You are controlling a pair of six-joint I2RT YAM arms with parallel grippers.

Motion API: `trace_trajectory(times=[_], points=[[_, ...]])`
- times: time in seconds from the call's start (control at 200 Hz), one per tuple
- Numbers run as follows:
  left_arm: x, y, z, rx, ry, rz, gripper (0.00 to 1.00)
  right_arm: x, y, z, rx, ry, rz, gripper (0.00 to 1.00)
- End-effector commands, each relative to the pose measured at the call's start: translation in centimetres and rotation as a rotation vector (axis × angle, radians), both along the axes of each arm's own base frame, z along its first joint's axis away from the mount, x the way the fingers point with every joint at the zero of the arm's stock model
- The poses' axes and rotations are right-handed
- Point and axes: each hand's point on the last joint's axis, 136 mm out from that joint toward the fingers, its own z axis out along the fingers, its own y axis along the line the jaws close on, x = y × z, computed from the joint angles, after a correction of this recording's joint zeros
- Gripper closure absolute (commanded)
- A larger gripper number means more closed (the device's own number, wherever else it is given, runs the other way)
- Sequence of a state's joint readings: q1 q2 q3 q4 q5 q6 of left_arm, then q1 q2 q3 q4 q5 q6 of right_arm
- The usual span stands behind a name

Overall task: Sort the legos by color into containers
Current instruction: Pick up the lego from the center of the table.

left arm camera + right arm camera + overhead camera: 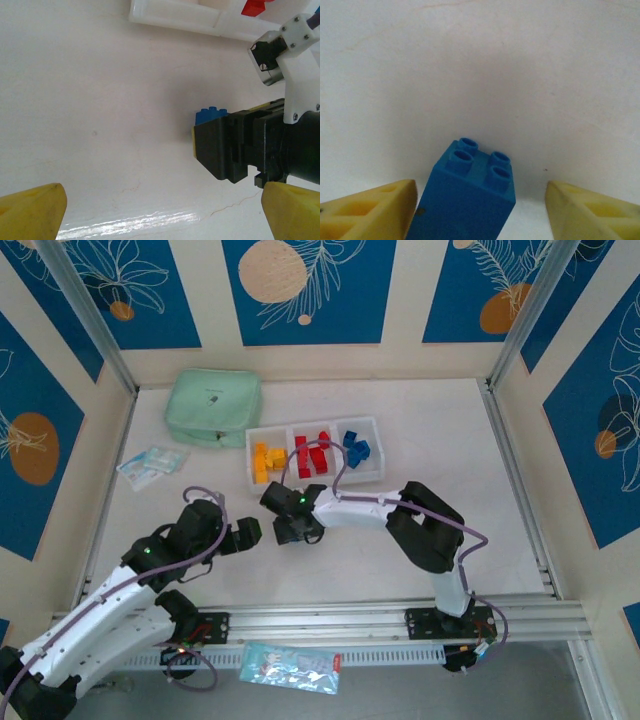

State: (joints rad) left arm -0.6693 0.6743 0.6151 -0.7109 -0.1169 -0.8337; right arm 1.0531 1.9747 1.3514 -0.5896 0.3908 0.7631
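The white three-compartment tray sits at the middle back of the table, holding yellow legos on the left, red legos in the middle and blue legos on the right. In front of the tray my right gripper is low over the table. It is open around one blue lego that lies with its studs pointing away; the left finger is close to the brick and the right finger stands apart from it. My left gripper is open and empty, just left of the right gripper's black body.
A mint green zip pouch lies at the back left. A small plastic packet sits near the left wall and another packet lies below the metal rail at the near edge.
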Motion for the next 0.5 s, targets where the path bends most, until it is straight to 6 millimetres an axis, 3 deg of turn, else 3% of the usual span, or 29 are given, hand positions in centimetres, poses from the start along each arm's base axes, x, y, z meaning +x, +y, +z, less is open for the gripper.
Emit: trace_trajectory(times=[0.0, 0.31, 0.495], points=[[0.4, -0.1, -0.3, -0.008, 0.000, 0.016, 0.01, -0.3, -1.8, 0.5, -0.061, -0.026, -0.005, 0.41], [0.7, -0.4, 0.2, -0.010, -0.010, 0.005, 0.01, 0.2, -1.0, 0.5, -0.055, -0.039, 0.031, 0.58], [0.7, -0.3, 0.6, -0.009, -0.013, 0.001, 0.01, 0.4, -1.2, 2.1, -0.033, -0.061, 0.043, 0.71]])
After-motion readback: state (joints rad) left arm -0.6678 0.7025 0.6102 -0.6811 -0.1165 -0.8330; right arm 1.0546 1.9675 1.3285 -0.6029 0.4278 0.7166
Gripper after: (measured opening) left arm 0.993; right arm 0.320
